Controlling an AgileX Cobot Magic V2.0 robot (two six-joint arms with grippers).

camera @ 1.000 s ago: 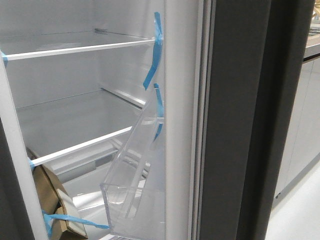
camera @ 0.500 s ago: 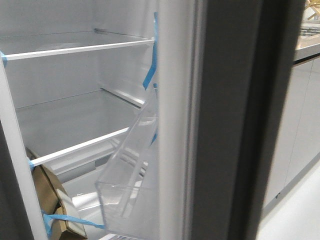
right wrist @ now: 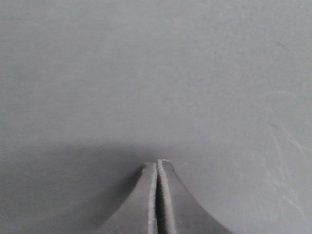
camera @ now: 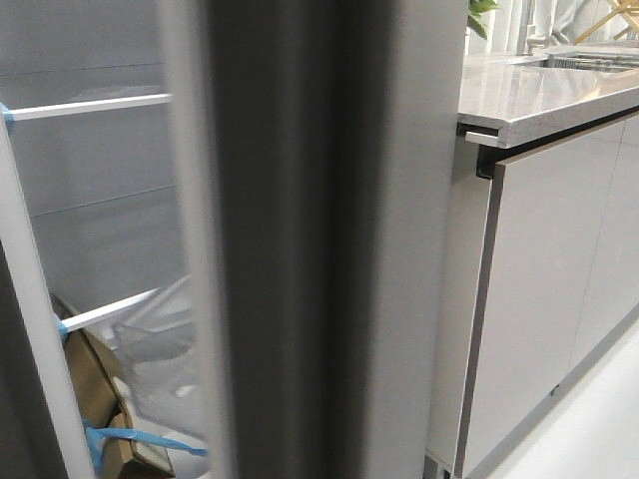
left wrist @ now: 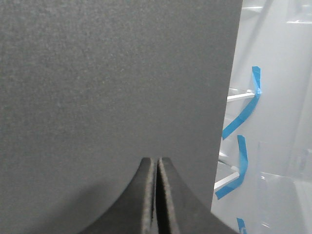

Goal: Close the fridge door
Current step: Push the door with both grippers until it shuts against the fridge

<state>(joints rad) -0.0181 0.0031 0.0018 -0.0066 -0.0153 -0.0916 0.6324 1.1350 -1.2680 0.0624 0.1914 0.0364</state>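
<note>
The fridge door (camera: 319, 249) is a tall blurred grey slab across the middle of the front view, covering most of the fridge opening. Its clear bin (camera: 160, 339) shows at its left edge, also in the left wrist view (left wrist: 285, 187). A plain grey surface (right wrist: 156, 73), probably the door's outer face, fills the right wrist view, with my right gripper (right wrist: 157, 163) shut and empty against it. My left gripper (left wrist: 157, 161) is shut and empty at a matte dark grey panel (left wrist: 112, 83) with no bins. Neither gripper shows in the front view.
White fridge shelves (camera: 90, 105) with blue tape (left wrist: 241, 114) lie behind the door. Cardboard (camera: 90, 379) sits low in the fridge. A pale grey cabinet front (camera: 559, 279) under a stone countertop (camera: 539, 95) stands at the right.
The fridge door has swung left across the front view, covering most of the opening and uncovering the cabinet and countertop at the right. The clear bin moved left with it.
</note>
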